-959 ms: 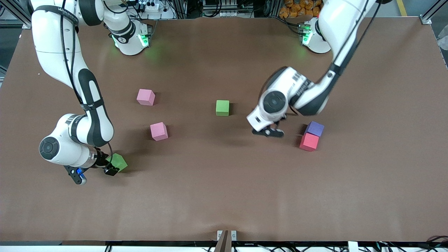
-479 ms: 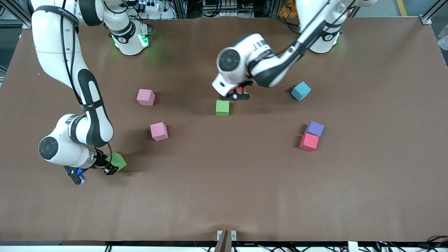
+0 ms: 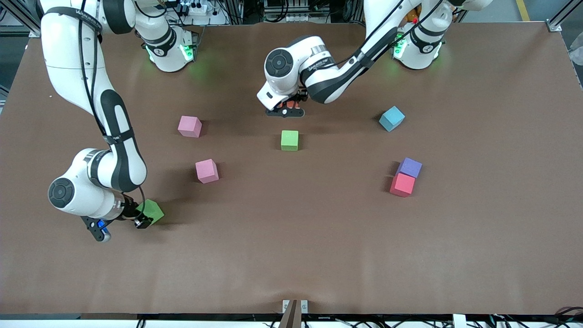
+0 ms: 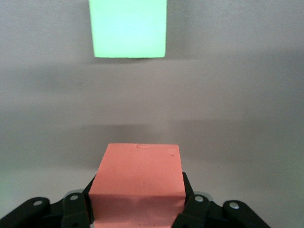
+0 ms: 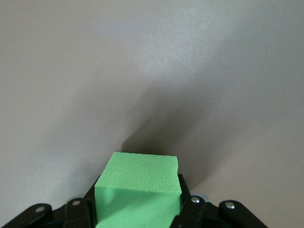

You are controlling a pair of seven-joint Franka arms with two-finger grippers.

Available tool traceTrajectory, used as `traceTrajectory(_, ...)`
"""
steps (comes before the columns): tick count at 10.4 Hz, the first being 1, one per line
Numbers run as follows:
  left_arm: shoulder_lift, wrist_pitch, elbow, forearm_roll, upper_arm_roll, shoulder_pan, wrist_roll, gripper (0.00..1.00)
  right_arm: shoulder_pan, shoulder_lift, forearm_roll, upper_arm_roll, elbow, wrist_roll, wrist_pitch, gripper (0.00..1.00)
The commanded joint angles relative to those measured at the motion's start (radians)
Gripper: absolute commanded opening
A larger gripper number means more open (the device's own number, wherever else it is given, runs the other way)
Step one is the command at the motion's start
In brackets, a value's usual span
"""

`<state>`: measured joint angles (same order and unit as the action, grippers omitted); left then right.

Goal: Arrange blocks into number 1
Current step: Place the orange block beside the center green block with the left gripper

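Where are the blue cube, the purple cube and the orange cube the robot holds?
Sky-blue foam cube [image 3: 391, 118], front view, point on its top face.
Purple foam cube [image 3: 410, 167], front view, point on its top face.
Orange foam cube [image 4: 137, 171], left wrist view, point on its top face, between the left gripper's fingers.

The left gripper [image 3: 285, 110] hangs over the table [image 3: 291, 255] toward the robots' edge, clamped on an orange block [image 3: 287, 108]. A green block [image 3: 289, 140] sits at mid-table, nearer the front camera than that gripper. Toward the right arm's end lie two pink blocks [image 3: 190, 126] [image 3: 207, 171]. The right gripper [image 3: 141, 219] grips a second green block [image 3: 151, 211] near that end. Toward the left arm's end sit a sky-blue block [image 3: 391, 118], and a purple block [image 3: 409, 167] touching a crimson block [image 3: 402, 185].
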<state>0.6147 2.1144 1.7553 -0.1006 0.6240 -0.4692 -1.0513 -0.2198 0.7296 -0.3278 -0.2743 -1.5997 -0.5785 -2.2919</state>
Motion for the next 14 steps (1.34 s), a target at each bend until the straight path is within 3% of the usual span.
traceTrajectory(1, 0.040, 0.029, -0.008, -0.016, -0.019, -0.003, -0.016, 0.00, -0.029, -0.085, -0.016, -0.029, -0.026, 0.096, 0.011, 0.54)
traceTrajectory(4, 0.085, 0.035, -0.025, -0.079, -0.027, 0.001, -0.012, 0.00, -0.067, -0.197, -0.013, -0.037, -0.060, 0.247, 0.054, 0.54)
traceTrajectory(8, 0.137, 0.067, -0.076, -0.111, -0.061, -0.005, 0.028, 0.00, -0.136, -0.239, 0.000, -0.069, -0.089, 0.380, 0.058, 0.55)
traceTrajectory(14, 0.157, 0.068, -0.092, -0.111, -0.073, -0.006, 0.056, 0.00, -0.185, -0.332, 0.009, -0.069, -0.177, 0.462, 0.049, 0.55)
